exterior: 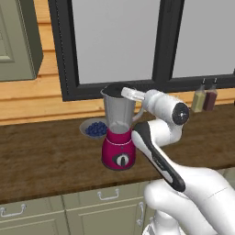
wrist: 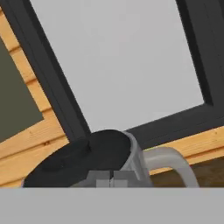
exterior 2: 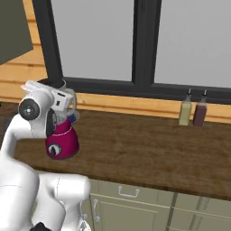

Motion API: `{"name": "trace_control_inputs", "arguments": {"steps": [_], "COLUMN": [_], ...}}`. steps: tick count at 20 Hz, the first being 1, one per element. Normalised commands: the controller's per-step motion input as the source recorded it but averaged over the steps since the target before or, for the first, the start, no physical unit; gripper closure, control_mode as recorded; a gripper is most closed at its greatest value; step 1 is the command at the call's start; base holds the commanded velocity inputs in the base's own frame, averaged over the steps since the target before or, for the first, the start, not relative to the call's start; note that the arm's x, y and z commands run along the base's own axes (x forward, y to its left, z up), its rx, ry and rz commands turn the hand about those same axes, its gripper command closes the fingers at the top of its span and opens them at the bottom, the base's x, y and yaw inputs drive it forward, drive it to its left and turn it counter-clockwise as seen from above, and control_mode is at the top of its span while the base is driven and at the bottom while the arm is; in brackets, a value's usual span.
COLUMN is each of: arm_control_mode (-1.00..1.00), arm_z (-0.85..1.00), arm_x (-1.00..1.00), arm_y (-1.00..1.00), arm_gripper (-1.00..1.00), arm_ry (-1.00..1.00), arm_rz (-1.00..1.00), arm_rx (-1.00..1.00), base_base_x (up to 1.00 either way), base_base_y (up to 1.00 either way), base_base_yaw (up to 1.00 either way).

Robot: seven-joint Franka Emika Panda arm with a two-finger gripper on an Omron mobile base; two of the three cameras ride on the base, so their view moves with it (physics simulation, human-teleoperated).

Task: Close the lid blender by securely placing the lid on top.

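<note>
**Lid on the jar mouth, hand level with the rim**

Black and flat, the lid (wrist: 85, 159) lay closest to the hand camera, seated across the mouth of the blender (exterior: 119, 133) with its raised centre standing up. The fingers (wrist: 114, 180) showed as a small grey patch at the lid's near edge; whether they were clenched on it or released could not be told from any view. In the left base view the gripper (exterior: 126, 93) reached in level from the right, its pale tip over the jar's rim beside the dark lid (exterior: 113, 89).

Below the rim the clear grey jar ran down to a magenta base with a round knob facing forward, and the side handle (wrist: 173, 162) curved out to the right in the hand view. The blender stood upright on the wooden bench (exterior: 46, 156). Just behind it to the left sat a grey bowl of blueberries (exterior: 95, 128). Well apart along the wall stood two small bottles (exterior 2: 192, 113), side by side under the dark window frame (exterior 2: 140, 45).
</note>
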Motion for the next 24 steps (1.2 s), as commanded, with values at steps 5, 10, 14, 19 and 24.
{"name": "trace_control_inputs", "arguments": {"steps": [5,10,14,19,24], "arm_control_mode": [-1.0,-1.0,-1.0,-1.0,-1.0], "arm_z": [0.05,0.2,0.1,0.0,0.0], "arm_x": [-0.44,-0.65,-0.69,-0.69,-0.37], "arm_y": [-0.03,-0.36,-0.8,-0.93,-0.77], "arm_gripper": [-1.0,-1.0,-1.0,-1.0,-1.0], "arm_ry": [0.51,0.37,0.09,0.0,-0.06], "arm_rz": [0.0,-0.01,-0.09,-0.14,-0.04], "arm_rx": [0.0,0.0,0.0,0.02,0.15], "base_base_x": [0.0,0.0,0.0,0.0,0.0], "base_base_y": [0.0,0.0,0.0,0.0,0.0], "base_base_yaw": [0.0,0.0,0.0,0.0,0.0]}}
